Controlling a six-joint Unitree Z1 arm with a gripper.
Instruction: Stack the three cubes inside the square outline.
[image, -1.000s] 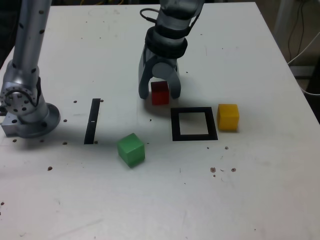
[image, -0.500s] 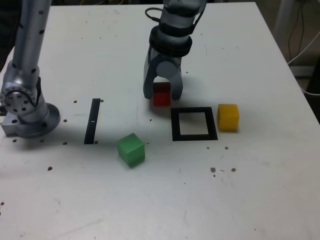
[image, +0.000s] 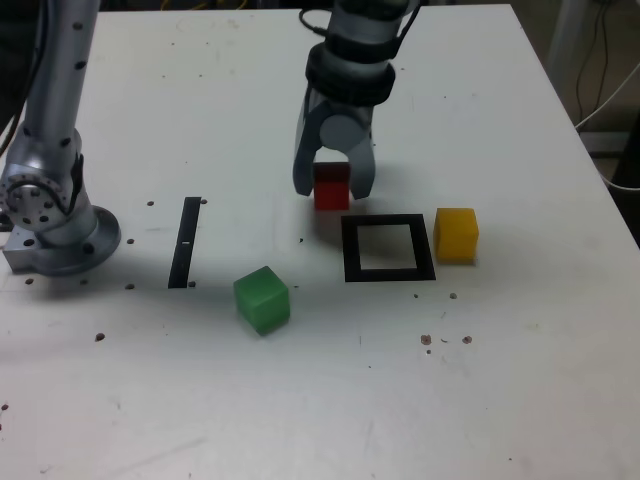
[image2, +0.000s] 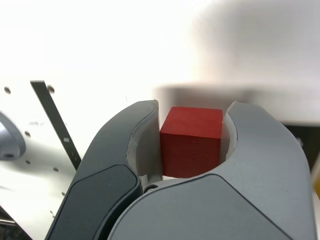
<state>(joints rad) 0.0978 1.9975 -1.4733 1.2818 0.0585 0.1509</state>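
My gripper (image: 333, 189) is shut on the red cube (image: 332, 188), which sits between the two grey fingers (image2: 141, 145) in the wrist view as well (image2: 192, 141). The cube is just behind the far left corner of the black square outline (image: 388, 248) in the exterior view, held a little above the table. A yellow cube (image: 456, 234) rests right beside the outline on the exterior view's right. The green cube (image: 262, 298) lies nearer the front, to the outline's left.
A narrow black strip (image: 186, 241) lies on the white table (image: 300, 400) at the exterior view's left. The arm's grey base (image: 55, 215) stands at the far left edge. Cables hang past the table's right side.
The jaws have closed onto the red cube. Gripper and cube have shifted slightly toward the exterior view's right, closer to the outline.
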